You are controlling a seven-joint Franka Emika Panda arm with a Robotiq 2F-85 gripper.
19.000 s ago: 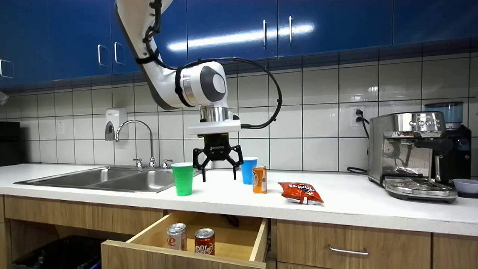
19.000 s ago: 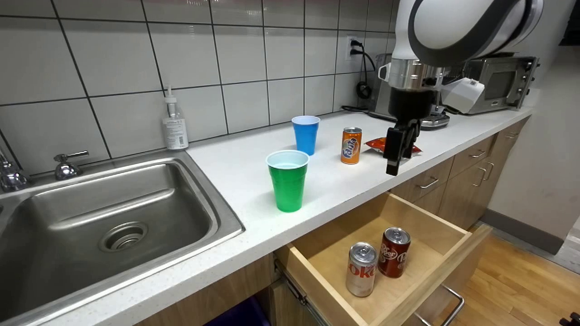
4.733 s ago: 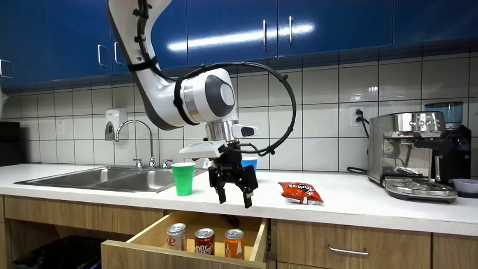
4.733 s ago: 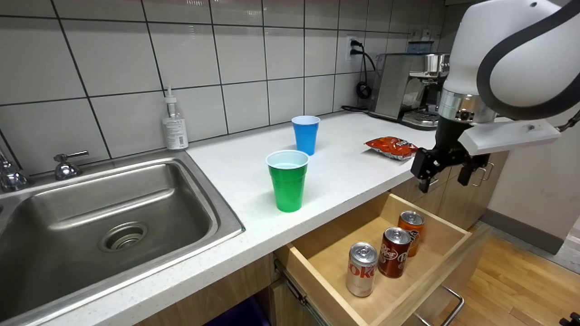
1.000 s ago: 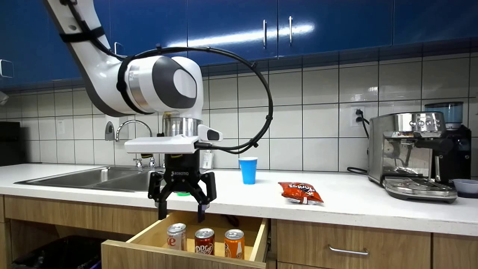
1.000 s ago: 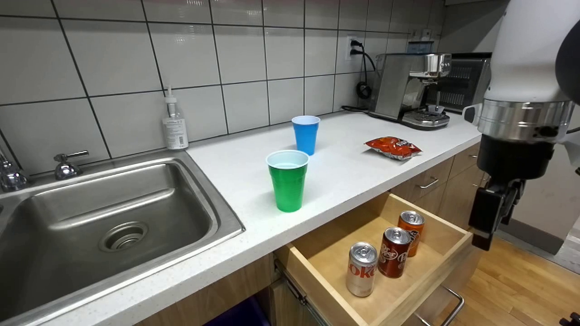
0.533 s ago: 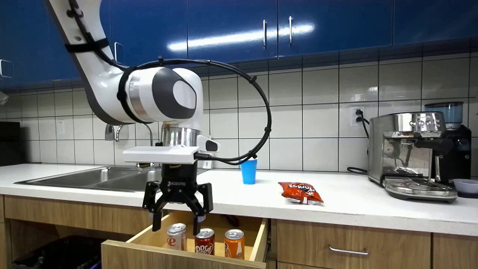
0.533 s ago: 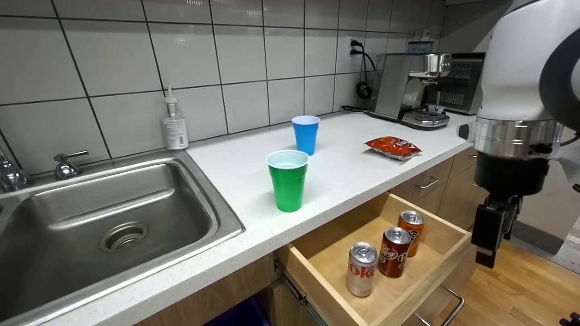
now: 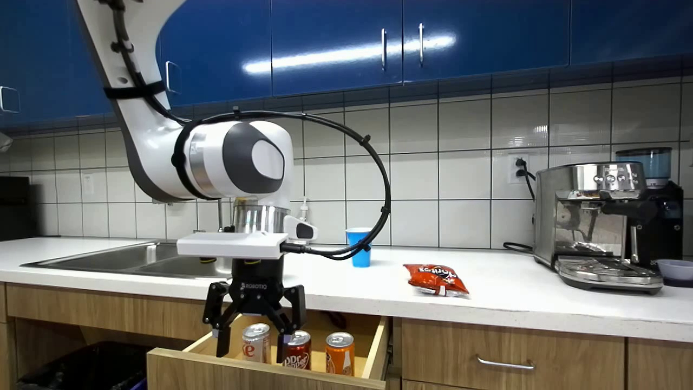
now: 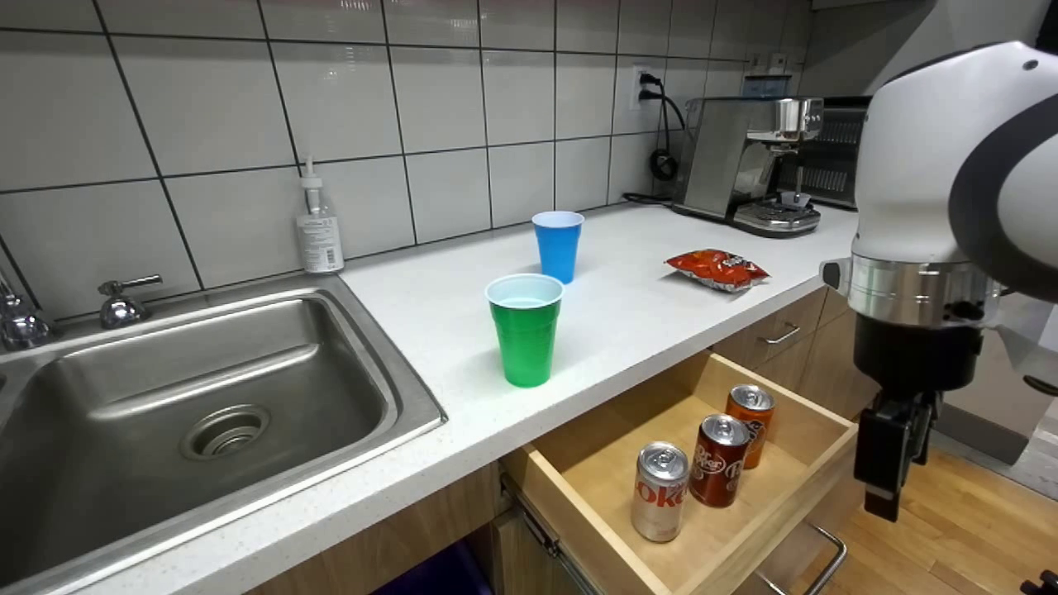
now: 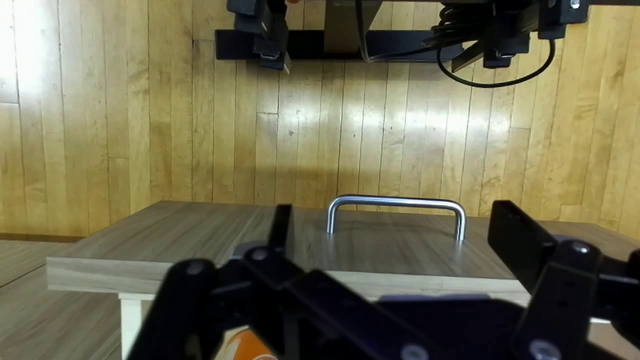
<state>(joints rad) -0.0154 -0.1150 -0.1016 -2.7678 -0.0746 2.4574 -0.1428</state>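
- When seen in an exterior view, shows the gripper (image 9: 252, 352) pointing straight down, with jaws spread wide and gripping nothing.
- Hangs there close by the front of the pulled-out drawer (image 9: 216, 376), with fingertips (image 9: 222, 346) near its top edge; hard to tell whether touching or apart.
- Reveals inside that drawer a silver can (image 9: 256, 344) with red lettering, a dark red Dr Pepper can (image 9: 301, 352) and an orange can (image 9: 340, 355), standing upright in a row.
- Covers part of the Dr Pepper can from this angle, leaving the silver can visible between the jaws.
- Shows behind, on the white counter (image 9: 503, 287), a blue cup (image 9: 361, 259) standing upright, a red Doritos bag (image 9: 436, 279) and a coffee machine (image 9: 593, 216).
- In an exterior view, gives a green cup (image 10: 526, 339) upright near the counter's edge beside the sink (image 10: 421, 417), with a pump bottle (image 10: 319, 235) back against the tiled wall (image 10: 438, 99).
- Hides the far end of the drawer there behind the gripper, apart from the cans.
- In the wrist view, looks down past fingers (image 11: 520, 240) standing far apart, with the drawer's metal handle (image 11: 395, 201) framed between them and farther off.
- Catches also a slice of the orange can near the bottom edge, and the wooden floor (image 11: 310, 150) beyond the drawer.
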